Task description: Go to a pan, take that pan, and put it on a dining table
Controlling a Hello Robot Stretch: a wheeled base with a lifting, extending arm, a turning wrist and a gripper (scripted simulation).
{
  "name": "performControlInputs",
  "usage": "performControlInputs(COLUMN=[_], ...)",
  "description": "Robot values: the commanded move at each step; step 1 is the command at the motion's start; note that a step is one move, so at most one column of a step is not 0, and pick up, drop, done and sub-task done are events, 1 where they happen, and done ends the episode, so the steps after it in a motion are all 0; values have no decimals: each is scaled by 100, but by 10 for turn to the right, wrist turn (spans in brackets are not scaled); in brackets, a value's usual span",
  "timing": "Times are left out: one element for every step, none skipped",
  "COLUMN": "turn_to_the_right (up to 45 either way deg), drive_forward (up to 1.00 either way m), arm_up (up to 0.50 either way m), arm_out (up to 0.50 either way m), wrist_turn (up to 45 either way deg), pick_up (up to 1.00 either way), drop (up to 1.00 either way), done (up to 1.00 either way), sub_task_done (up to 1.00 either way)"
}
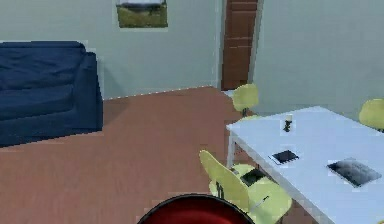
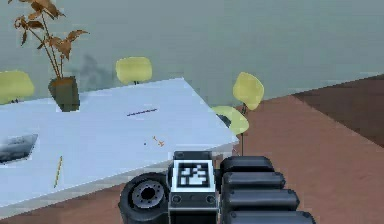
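Observation:
A white dining table (image 1: 312,138) stands at the forward view's right, and its top (image 2: 110,135) spreads across the arm side view's left and middle. A round red thing with a dark rim (image 1: 192,211), perhaps the pan, shows at the forward view's bottom edge. The arm's dark bar with a white marked square (image 2: 193,176) rises from the arm side view's bottom. Left of the square is the gripper's dark body (image 2: 148,200), low against the table's near edge. Its far end cannot be made out, so I cannot tell whether it holds anything.
Yellow chairs (image 1: 235,185) (image 2: 248,91) ring the table. On it lie a potted dry plant (image 2: 63,88), a pen (image 2: 141,112), a pencil (image 2: 57,170) and flat dark things (image 1: 285,157). A blue sofa (image 1: 45,85) stands left, a brown door (image 1: 238,45) beyond open red-brown floor (image 1: 150,150).

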Motion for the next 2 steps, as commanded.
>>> performControlInputs(turn_to_the_right=[150,0], drive_forward=[0,10], arm_up=[0,0], arm_out=[0,0], wrist_turn=[0,0], pick_up=[0,0], drop=[0,0], done=[0,0], sub_task_done=[0,0])
